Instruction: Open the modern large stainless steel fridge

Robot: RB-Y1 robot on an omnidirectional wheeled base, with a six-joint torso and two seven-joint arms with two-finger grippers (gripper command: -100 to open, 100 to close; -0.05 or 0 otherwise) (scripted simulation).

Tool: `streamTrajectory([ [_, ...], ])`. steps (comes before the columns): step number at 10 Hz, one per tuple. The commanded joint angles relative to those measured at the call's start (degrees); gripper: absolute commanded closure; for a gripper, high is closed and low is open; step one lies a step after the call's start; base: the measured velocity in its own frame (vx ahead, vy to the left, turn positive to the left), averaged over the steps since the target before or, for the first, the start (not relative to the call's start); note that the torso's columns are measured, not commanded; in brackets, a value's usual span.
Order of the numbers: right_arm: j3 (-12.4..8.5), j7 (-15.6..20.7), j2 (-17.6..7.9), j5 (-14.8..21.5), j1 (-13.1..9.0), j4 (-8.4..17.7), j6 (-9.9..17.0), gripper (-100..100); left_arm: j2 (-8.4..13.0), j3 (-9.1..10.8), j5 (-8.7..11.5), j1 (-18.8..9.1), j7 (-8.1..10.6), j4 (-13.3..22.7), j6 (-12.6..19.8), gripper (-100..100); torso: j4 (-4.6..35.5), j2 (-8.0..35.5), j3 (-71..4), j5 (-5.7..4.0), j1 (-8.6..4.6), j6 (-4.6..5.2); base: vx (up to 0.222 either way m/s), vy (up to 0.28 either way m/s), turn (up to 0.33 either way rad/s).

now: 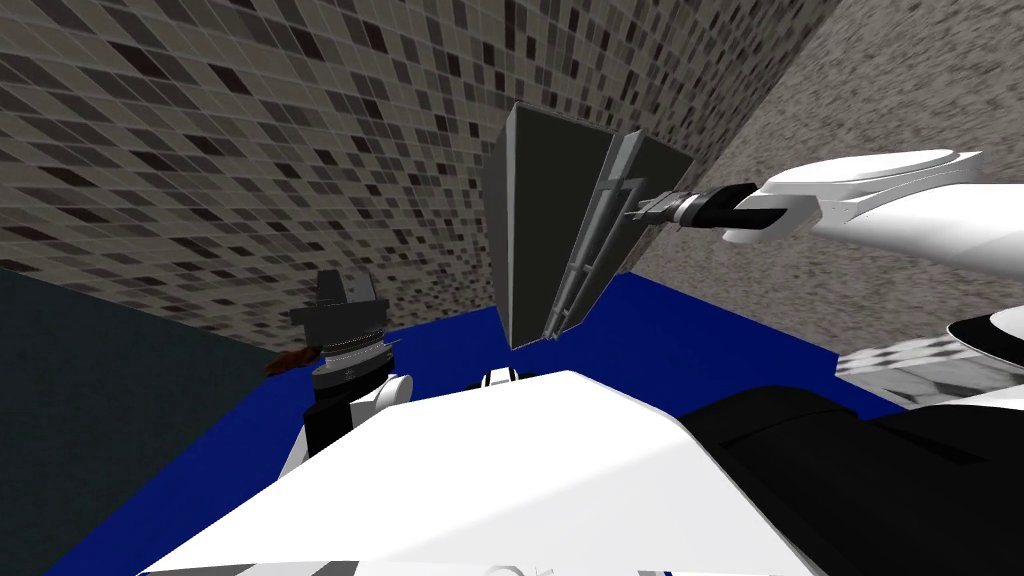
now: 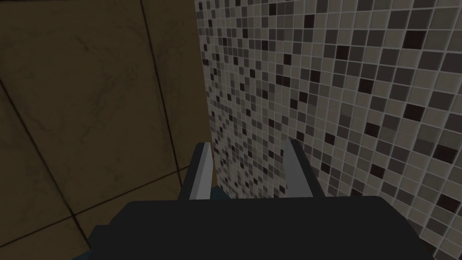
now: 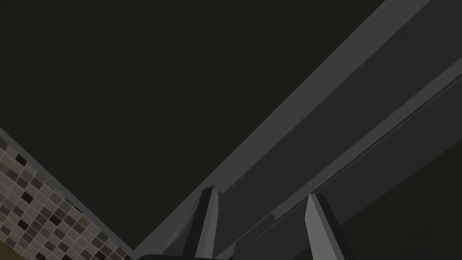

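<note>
- The right gripper (image 1: 640,210) reaches in at the front of the fridge; its two fingers (image 3: 208,221) stand apart, clamped on nothing.
- One grey handle bar (image 3: 343,135) runs slantwise just past the fingertips and passes through the gap between them; I cannot tell whether either finger touches it.
- Beyond the bar lies the flat dark face of the fridge (image 3: 135,90).
- In the head view there is one fridge (image 1: 545,220), a tall dark grey box directly ahead of the right gripper, with pale grey upright bars (image 1: 590,240) along its front at the fingertips.
- The fridge stands on a blue floor (image 1: 700,340), backed by a wall of small grey and black tiles (image 1: 250,150).
- The left gripper (image 1: 340,290) is well apart from the fridge, pointing at the tiled wall; its two fingers (image 2: 200,171) are spread with nothing between them.
- One small brown object (image 1: 290,360) lies just beside the left gripper; what it is I cannot tell.
</note>
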Motion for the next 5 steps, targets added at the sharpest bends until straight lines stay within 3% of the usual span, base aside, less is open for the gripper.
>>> streamTrajectory([
  [1,0.6,-1.1,0.5,1.6,-0.8,0.9,-0.1,100,0.0,-0.01,0.0,0.0,0.0,0.0,0.0,0,0.0,0.0,-0.1,0.0,0.0,0.11,-0.061,0.292,-0.224],
  [3,1.0,-1.4,0.8,1.9,-1.0,2.2,0.3,100,0.0,-0.02,0.0,0.0,0.0,0.0,0.0,0,-0.1,-0.4,-0.4,-0.29,-0.78,0.23,-0.043,0.261,-0.203],
  [5,1.2,-1.6,1.0,2.6,-1.1,2.9,0.4,100,0.0,-0.01,0.0,0.0,0.0,0.0,0.0,0,-0.2,-0.6,-0.5,-0.51,-1.29,0.24,-0.034,0.173,-0.171],
])
